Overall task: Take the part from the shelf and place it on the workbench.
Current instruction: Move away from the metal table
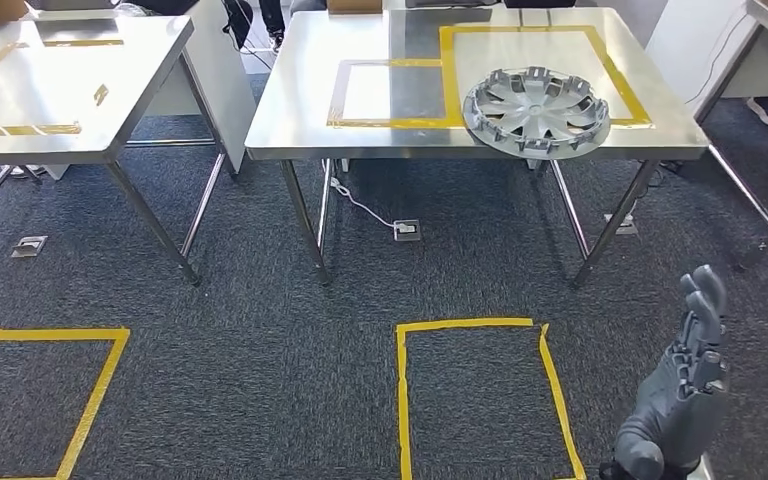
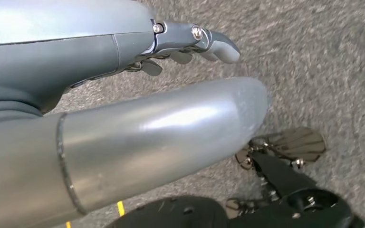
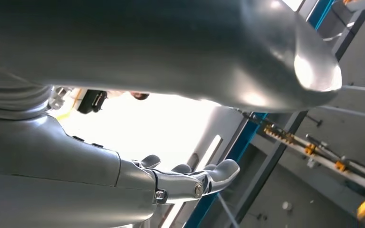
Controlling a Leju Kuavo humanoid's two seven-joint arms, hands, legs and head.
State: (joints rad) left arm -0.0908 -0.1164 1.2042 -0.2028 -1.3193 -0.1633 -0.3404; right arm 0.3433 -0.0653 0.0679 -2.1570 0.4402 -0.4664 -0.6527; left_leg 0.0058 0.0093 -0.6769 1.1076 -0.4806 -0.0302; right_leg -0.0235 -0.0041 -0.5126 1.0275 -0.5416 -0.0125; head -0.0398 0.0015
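One part, grey hubcap (image 1: 536,110), lies flat on tabletop (image 1: 360,140) at front right edge, rim slightly overhanging, partly across yellow tape outline (image 1: 520,32). Right hand (image 1: 682,385) raised low at right, fingers extended and apart, holding nothing. Left hand (image 2: 190,40) hangs over carpet (image 2: 313,71), fingers loosely extended, empty. Judgement: placing step looks done, part resting free on tabletop. Next move, if any: back away from table, leaving part where it lies.

The left robot hand (image 2: 123,95) hangs above grey carpet (image 2: 323,61), fingers (image 2: 218,45) apart and holding nothing.
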